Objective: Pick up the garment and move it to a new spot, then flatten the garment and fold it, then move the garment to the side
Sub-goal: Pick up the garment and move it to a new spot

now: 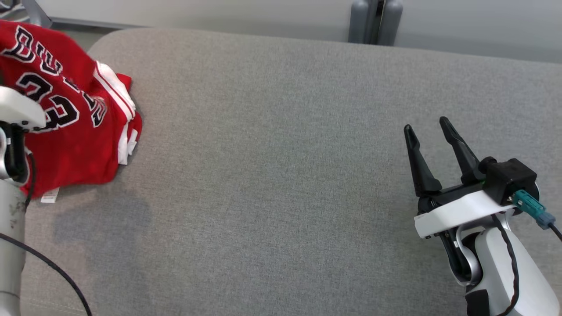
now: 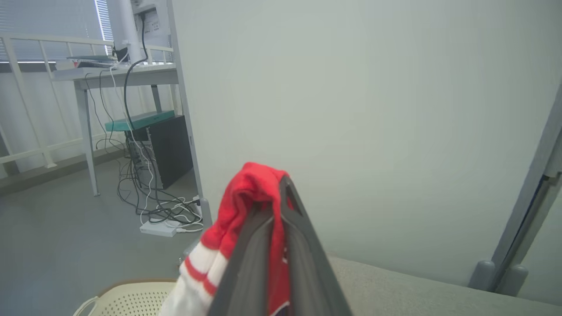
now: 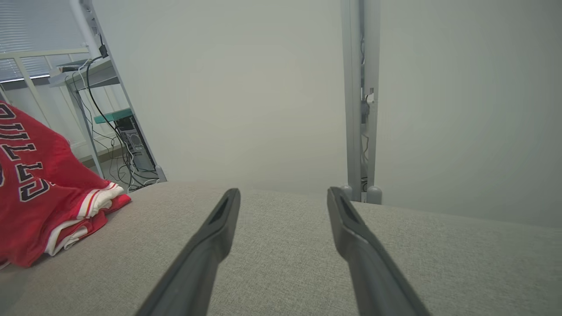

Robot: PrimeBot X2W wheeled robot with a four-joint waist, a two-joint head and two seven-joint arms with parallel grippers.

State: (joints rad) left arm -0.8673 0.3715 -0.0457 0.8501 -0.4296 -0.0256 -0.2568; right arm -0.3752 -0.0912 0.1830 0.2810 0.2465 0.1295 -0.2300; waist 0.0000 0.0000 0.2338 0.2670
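The garment (image 1: 74, 131) is a red jersey with white trim and black lettering, bunched at the far left of the grey cushion (image 1: 281, 175). It hangs lifted from its upper edge, with its lower folds near the cushion. In the left wrist view my left gripper (image 2: 281, 184) is shut on a fold of the garment (image 2: 246, 193), red cloth bulging over the fingertips. My left arm's pale forearm (image 1: 13, 131) stands at the left edge of the head view. My right gripper (image 1: 428, 127) hovers open over the cushion's right side, nothing between its fingers (image 3: 219, 219). The garment (image 3: 39, 193) shows at the left there.
A grey post (image 1: 375, 19) stands behind the cushion's back edge. Past the cushion's left end are a desk (image 2: 114, 74) with cables, a computer tower (image 2: 169, 147) and a white perforated basket (image 2: 131, 300) on the floor. A pale wall runs behind.
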